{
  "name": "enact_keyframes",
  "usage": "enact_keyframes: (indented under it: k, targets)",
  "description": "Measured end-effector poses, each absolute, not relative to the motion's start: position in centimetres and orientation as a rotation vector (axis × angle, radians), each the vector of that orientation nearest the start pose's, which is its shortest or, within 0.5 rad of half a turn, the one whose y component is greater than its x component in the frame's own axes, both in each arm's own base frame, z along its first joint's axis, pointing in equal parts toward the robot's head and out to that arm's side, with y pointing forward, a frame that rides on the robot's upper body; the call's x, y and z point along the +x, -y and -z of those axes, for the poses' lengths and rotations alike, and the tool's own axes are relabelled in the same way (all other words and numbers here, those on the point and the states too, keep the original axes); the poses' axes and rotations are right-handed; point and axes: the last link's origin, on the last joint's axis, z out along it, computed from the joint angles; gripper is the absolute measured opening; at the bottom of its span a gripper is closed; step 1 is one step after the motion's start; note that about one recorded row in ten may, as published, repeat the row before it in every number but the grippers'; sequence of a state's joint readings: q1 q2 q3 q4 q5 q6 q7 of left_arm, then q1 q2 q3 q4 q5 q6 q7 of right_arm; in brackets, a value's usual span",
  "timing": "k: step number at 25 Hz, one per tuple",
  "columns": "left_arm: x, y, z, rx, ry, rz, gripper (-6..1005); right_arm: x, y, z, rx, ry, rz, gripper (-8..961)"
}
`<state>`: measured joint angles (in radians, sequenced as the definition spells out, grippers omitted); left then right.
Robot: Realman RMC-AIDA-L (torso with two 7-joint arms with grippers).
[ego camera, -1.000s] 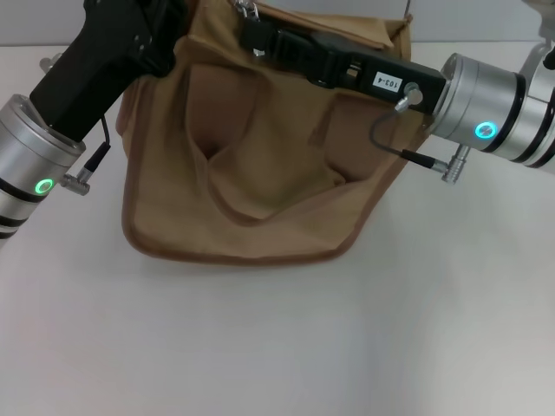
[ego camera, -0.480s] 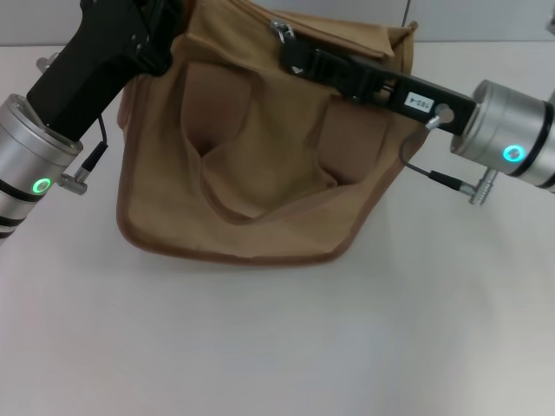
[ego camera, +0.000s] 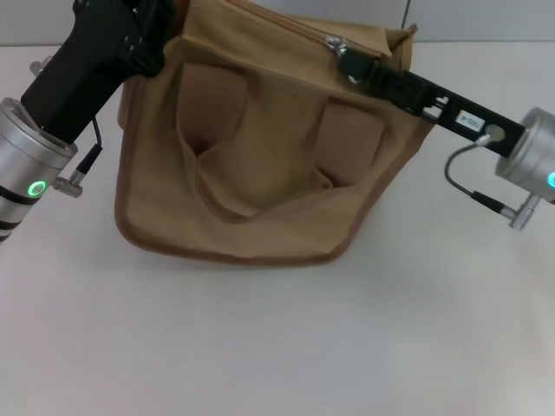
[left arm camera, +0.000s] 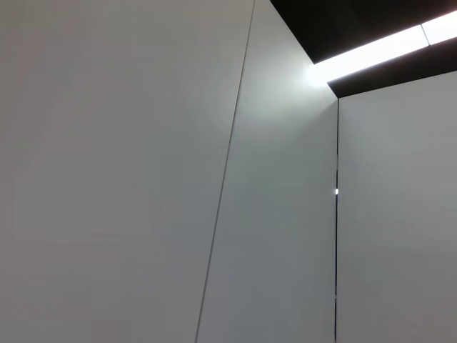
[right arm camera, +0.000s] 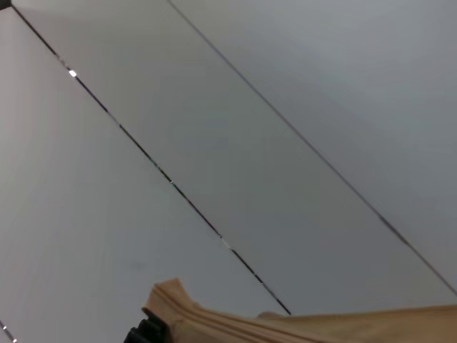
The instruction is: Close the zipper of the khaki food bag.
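Observation:
The khaki food bag [ego camera: 260,139] stands on the white table in the head view, its handle loop [ego camera: 227,206] hanging down the front. The zipper [ego camera: 290,24] runs along the bag's top. Its silver slider [ego camera: 334,42] is near the right end. My right gripper [ego camera: 345,54] reaches in from the right and is shut on the slider's pull tab. My left gripper [ego camera: 160,30] is shut on the bag's top left corner. The right wrist view shows a strip of the bag's top edge [right arm camera: 300,325]. The left wrist view shows only wall and ceiling.
The white table [ego camera: 277,347] stretches in front of the bag. A grey wall [ego camera: 486,17] rises behind it. Both arms' silver wrist sections [ego camera: 30,165] hang beside the bag, left and right.
My right gripper has drawn the slider along the zipper from the bag's top middle to near its right end. The left gripper has stayed at the left corner.

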<state>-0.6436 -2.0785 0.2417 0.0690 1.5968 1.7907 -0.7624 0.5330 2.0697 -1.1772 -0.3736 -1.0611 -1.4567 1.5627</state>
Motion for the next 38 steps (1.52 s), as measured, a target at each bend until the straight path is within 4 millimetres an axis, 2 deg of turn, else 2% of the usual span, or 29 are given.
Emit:
enact_keyframes:
  k: [10,18,24,30,35,38]
  targets:
    - [-21.5,-33.0,-0.9,-1.972,0.288,1.568,34,23.6,-33.4,1.1,-2.233,-1.176,-1.491,95]
    - [-21.5,-33.0,-0.9,-1.97,0.292,1.569,35,23.9,-32.0,-0.3,-2.164,-0.855,-1.562,116]
    - [-22.2,-32.9,-0.6,-1.962,0.328,1.527,35,24.5,-31.9,0.0,-2.138,-0.865,-1.542,132]
    - [-23.9,-31.7,0.0,-1.948,0.289,1.415,35,25.4,-31.4,-0.2,-2.096,-0.81,-1.517,351]
    - [-26.1,-30.7,-0.8,-1.845,0.356,1.378,35,25.5,-31.3,-0.2,-2.091,-0.772,-1.501,553]
    - [-28.1,-29.6,-1.8,-1.744,0.403,1.342,141,25.6,-31.2,-0.1,-2.087,-0.766,-1.498,663]
